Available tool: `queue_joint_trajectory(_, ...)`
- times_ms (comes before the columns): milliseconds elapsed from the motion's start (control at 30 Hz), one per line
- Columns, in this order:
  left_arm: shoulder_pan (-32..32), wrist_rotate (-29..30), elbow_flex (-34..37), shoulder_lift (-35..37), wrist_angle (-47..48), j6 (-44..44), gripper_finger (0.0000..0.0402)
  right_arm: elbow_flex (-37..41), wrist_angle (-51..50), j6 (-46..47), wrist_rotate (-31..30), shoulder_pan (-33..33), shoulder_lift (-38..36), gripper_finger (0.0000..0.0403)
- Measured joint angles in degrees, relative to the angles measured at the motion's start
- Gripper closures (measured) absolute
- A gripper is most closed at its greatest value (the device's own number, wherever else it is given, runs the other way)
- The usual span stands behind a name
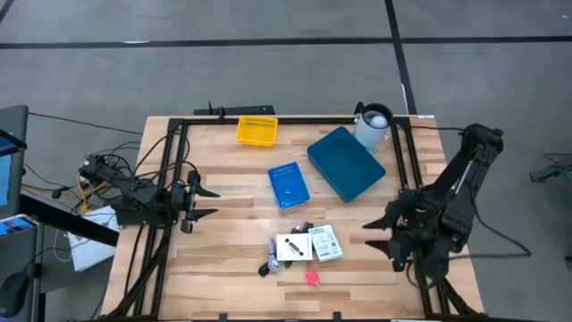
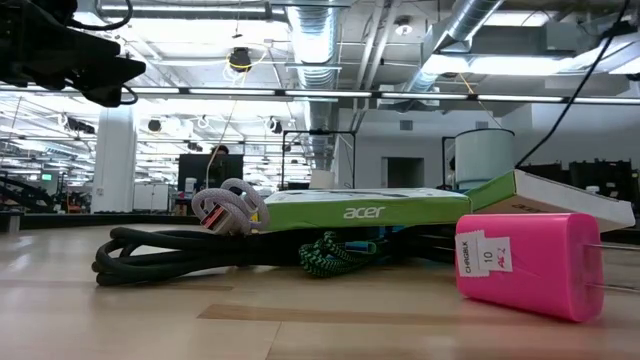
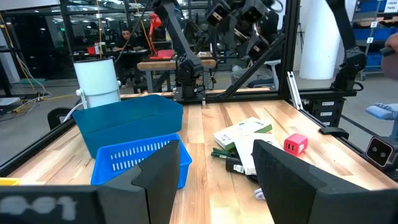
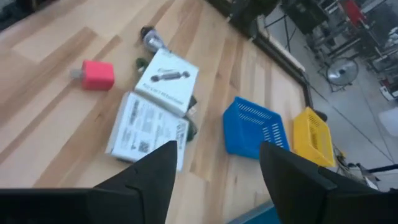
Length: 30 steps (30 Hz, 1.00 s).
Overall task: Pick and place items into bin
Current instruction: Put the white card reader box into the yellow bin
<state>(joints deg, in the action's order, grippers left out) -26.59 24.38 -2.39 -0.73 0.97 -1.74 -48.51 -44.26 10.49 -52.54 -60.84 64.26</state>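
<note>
The items lie in a small heap near the table's front middle: two white printed packets (image 1: 290, 246) (image 1: 325, 242), dark coiled cables (image 1: 268, 266) and a pink-red piece (image 1: 312, 277). The right wrist view shows the packets (image 4: 149, 127) propped on the cables and the pink piece (image 4: 96, 74) resting on the wood. A small blue basket (image 1: 288, 185), a larger blue bin (image 1: 347, 163) and a yellow basket (image 1: 256, 131) stand farther back. My right gripper (image 1: 382, 241) (image 4: 217, 149) hangs open above the table, right of the heap, slanting down toward it. My left gripper (image 1: 207, 202) (image 3: 216, 146) waits open at the left side.
A white cylinder (image 1: 373, 125) stands at the far right beside the larger blue bin. Black frame rails (image 1: 295, 119) run along the table's far edge and both sides. Bare wood lies between the heap and the baskets. Cables lie left of the table (image 1: 98, 174).
</note>
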Motion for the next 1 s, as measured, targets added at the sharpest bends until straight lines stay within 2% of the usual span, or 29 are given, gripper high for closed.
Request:
queue_joint_trajectory(633, 0.0, 0.0, 0.0, 0.0, 0.0, 0.0, 0.0210, 0.0, 1.0, 11.8, 0.0, -0.2, 20.5, 0.0179)
queue_joint_trajectory(1000, 0.0, 0.0, 0.0, 0.0, 0.0, 0.0, 0.0210, -4.6, 7.0, 12.1, 0.2, -0.2, 29.7, 0.0179)
